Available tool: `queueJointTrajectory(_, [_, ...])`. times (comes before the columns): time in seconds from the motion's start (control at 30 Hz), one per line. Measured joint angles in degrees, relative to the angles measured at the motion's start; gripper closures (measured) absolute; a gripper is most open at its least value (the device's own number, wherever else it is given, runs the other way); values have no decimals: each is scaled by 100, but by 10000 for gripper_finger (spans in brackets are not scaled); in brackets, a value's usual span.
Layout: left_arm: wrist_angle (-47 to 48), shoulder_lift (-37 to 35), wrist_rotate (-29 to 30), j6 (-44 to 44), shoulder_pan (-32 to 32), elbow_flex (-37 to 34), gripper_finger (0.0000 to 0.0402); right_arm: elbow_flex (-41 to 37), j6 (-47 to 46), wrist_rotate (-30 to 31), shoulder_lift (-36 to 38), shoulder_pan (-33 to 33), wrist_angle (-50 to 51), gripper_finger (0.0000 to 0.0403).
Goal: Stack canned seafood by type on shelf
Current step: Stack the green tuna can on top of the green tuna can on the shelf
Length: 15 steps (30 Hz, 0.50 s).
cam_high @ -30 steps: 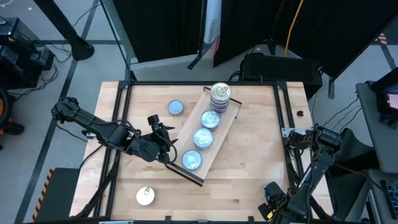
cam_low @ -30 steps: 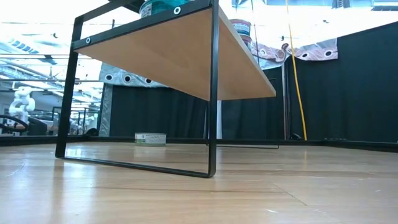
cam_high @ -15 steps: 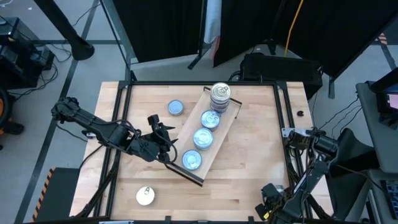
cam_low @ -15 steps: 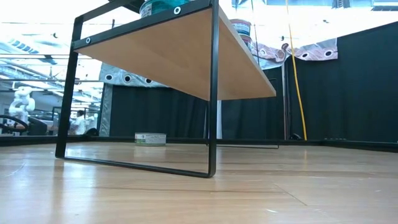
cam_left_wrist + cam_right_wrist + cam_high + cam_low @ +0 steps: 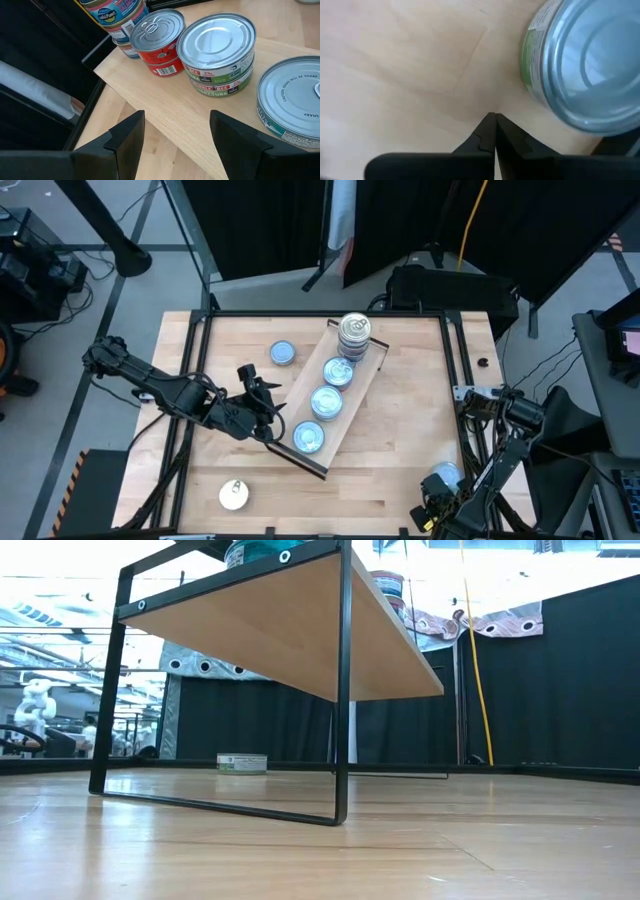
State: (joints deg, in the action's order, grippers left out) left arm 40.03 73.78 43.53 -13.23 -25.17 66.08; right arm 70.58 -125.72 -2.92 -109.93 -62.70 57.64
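The shelf (image 5: 330, 400) lies slantwise in mid-table, a light board on a black frame (image 5: 342, 690). On it stand a tall stack of tins (image 5: 353, 332) at its far end and blue-topped tins (image 5: 326, 402) in a row. In the left wrist view these show as stacks with green labels (image 5: 220, 50) and red labels (image 5: 157, 45). My left gripper (image 5: 172, 137) is open at the shelf's left side (image 5: 262, 402), holding nothing. My right gripper (image 5: 495, 122) is shut near the table's near right corner, with a blue-topped tin (image 5: 580, 65) (image 5: 443, 476) just beside it.
One blue-topped tin (image 5: 284, 353) sits on the table left of the shelf's far end, also seen in the low view (image 5: 240, 762). A cream-topped tin (image 5: 233, 495) lies near the near left edge. The tabletop has a black frame (image 5: 455, 380).
The right arm has shifted a little at the table's near right corner, and a blue-topped tin now shows more fully beside its gripper. The left arm and the tins on the shelf have kept still.
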Motion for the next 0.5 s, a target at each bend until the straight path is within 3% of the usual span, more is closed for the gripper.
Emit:
queueJointTrajectory(0.1, [2, 0, 0, 0, 0, 0, 175, 286, 34, -45, 0, 0, 363, 403])
queueJointTrajectory(0.3, [0, 0, 11, 4, 0, 0, 175, 1285, 36, -212, 8, 45, 2358, 403])
queueJointTrajectory(0.4, [-2, 0, 17, 4, 0, 0, 175, 1344, 152, -498, 13, 145, 3057, 403])
queueJointTrajectory(0.5, [-5, 0, 17, 6, 0, 0, 175, 1220, 497, -499, 13, 243, 3064, 403])
